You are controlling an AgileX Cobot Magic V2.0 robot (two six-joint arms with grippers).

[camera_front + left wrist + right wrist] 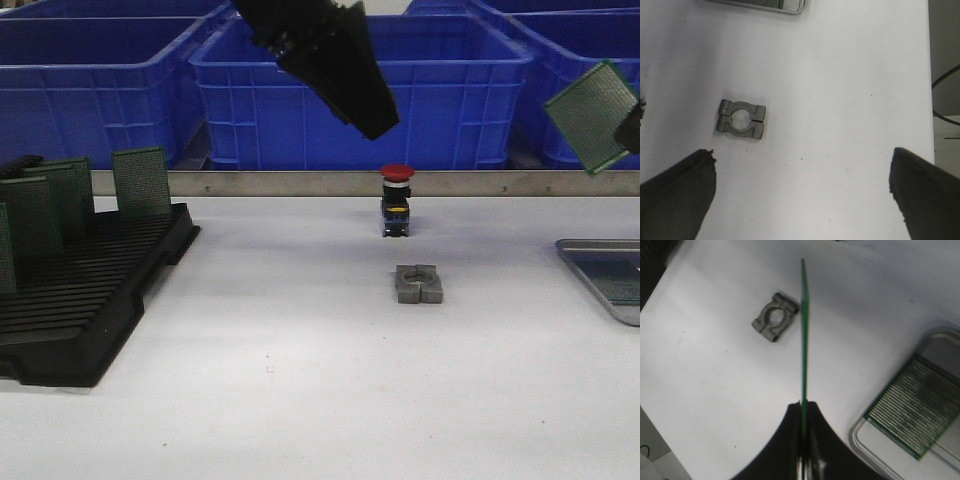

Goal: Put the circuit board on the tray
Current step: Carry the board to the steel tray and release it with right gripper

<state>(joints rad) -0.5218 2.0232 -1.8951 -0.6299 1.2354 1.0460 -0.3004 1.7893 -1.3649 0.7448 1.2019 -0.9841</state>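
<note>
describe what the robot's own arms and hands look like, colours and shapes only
The left hand has two matte black, wedge-shaped fingers with rough, slightly chipped tips. The right hand has the same black fingers, curved and narrowing to flat pads. From the front, the left arm's end is a glossy black, angular, tapering block. No markings visible.

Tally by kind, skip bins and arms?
Black rack: 1
Tray: 1
Circuit boards: 7 (5 racked, 1 on tray, 1 in right gripper)
Metal clamp block: 1
Red push button: 1
Total: 11

No text, label, brand, number or sign can be read on anything here.
</note>
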